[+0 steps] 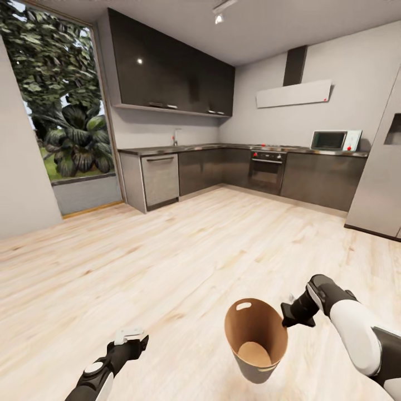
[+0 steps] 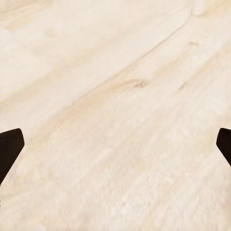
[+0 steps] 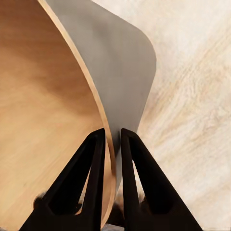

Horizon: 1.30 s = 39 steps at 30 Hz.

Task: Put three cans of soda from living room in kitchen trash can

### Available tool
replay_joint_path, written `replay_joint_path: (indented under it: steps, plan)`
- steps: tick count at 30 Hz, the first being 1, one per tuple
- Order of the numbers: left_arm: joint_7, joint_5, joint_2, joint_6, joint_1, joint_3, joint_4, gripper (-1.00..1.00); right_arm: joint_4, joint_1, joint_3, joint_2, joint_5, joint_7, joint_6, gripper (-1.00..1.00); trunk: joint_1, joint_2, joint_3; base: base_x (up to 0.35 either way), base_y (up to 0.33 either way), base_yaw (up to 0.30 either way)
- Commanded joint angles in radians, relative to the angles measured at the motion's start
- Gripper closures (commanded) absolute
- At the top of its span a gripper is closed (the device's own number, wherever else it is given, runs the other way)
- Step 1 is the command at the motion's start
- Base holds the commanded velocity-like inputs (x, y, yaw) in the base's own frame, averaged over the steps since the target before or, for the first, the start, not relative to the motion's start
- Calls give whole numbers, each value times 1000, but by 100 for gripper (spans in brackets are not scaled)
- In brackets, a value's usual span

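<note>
Tash can [image 1: 256, 340] gripped at the rim by the right jaws [image 1: 288, 315], tilted, mouth turned up toward the head camera. Pinched between the two dark fingers [image 3: 94, 183]: one finger inside against the brown inner wall, the other outside against the grey outer wall, rim edge curving up and to the left out of the narrow gap. Tan interior [image 3: 43, 106] on the inner finger's side, pale wood floor [image 3: 197, 96] on the outer finger's side. Oval handle hole [image 1: 243, 306] on the rim, across the mouth from the right jaws. Can floor bare and brown as far as visible.

Left jaws [image 1: 129, 336] spread wide, holding nothing, hanging low over the floor, well apart from the can. Dark fingertips [image 2: 9, 149] at opposite edges of the left wrist view, plain floorboards [image 2: 115, 110] between them.

Beyond both jaws, the kitchen: dark glossy upper cabinets [image 1: 167, 72], grey worktop [image 1: 184, 148], built-in oven [image 1: 267, 170], microwave [image 1: 331, 140] on the worktop, silver fridge [image 1: 381, 184] further toward the right arm's side. Big window [image 1: 61, 100] with green foliage off toward the left arm's side.
</note>
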<state>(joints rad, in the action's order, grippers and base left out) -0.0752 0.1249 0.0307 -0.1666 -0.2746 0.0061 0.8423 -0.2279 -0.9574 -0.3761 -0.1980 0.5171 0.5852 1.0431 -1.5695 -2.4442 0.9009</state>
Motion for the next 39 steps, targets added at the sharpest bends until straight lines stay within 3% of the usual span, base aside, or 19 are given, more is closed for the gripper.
replay_joint_path:
  steps: [1, 5, 26, 39]
  plan:
    - [0, 0, 0, 0, 0, 0, 0, -100, 31, 0, -8, -2, -22, 2, 4, 100, 4, 7, -3, 0, 0, 0]
    - [0, 0, 0, 9, 0, 0, 0, -100, 61, 7, -9, -6, -23, 4, 4, 100, 19, 35, -16, 0, 0, 0]
    - [0, 0, 1, 34, 0, 1, 0, -100, 71, 41, -6, 2, -23, 11, 4, 100, 19, 35, -16, 0, 0, 0]
    - [-1, -1, 2, 33, 0, 0, 0, -100, 73, 45, -7, 4, -24, 9, 4, 100, 69, 126, -57, 0, 0, 0]
